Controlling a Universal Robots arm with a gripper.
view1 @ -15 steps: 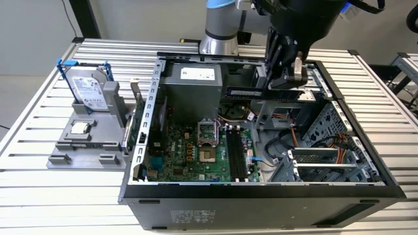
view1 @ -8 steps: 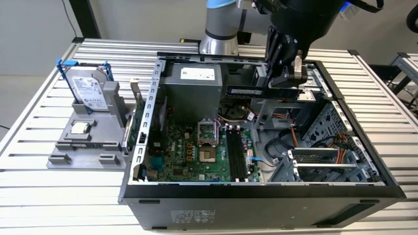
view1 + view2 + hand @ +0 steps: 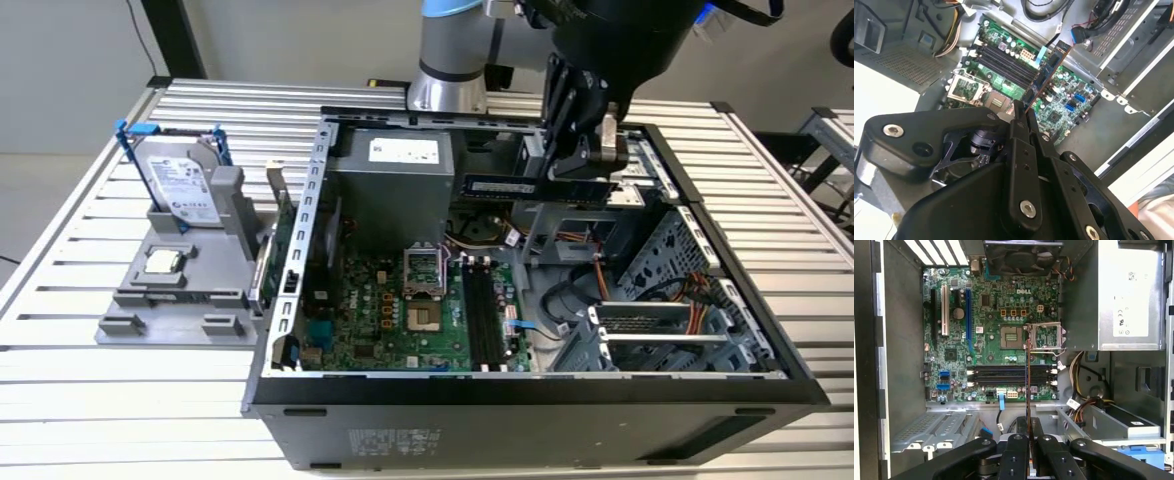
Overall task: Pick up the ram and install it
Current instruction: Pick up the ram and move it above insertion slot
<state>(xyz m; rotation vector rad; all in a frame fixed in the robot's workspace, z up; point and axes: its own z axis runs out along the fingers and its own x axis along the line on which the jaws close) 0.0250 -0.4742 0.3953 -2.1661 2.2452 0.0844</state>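
The gripper (image 3: 594, 172) is seen clamped on the ram (image 3: 514, 187), which is held level above the open case (image 3: 534, 385) and clear of everything inside it. In both wrist views the black fingers (image 3: 1030, 131) are pressed together on the stick near its middle, and the ram (image 3: 1049, 70) is shown edge-on as a thin dark bar reaching out from the gripper (image 3: 1021, 111). In the first wrist view the gripper (image 3: 1027, 439) is pictured with the ram (image 3: 1027, 390) running crosswise over the black slots (image 3: 1010, 375), well apart from them.

Inside the case, the green motherboard (image 3: 387, 320) is laid flat on the floor, with the slots (image 3: 483, 315) set in it beside the socket (image 3: 424, 272). The grey power supply (image 3: 394, 170) is mounted at the case's far end in the exterior view, and bundled cables (image 3: 601, 285) are lodged among the drive bays on the exterior view's right.

Outside the case, on the exterior view's left, a hard drive (image 3: 180, 185) in blue brackets is stood upright on a grey stand (image 3: 174, 295), with a square processor (image 3: 163, 262) laid flat just in front of it. The case and the stand are both set on a slatted metal table (image 3: 80, 390).
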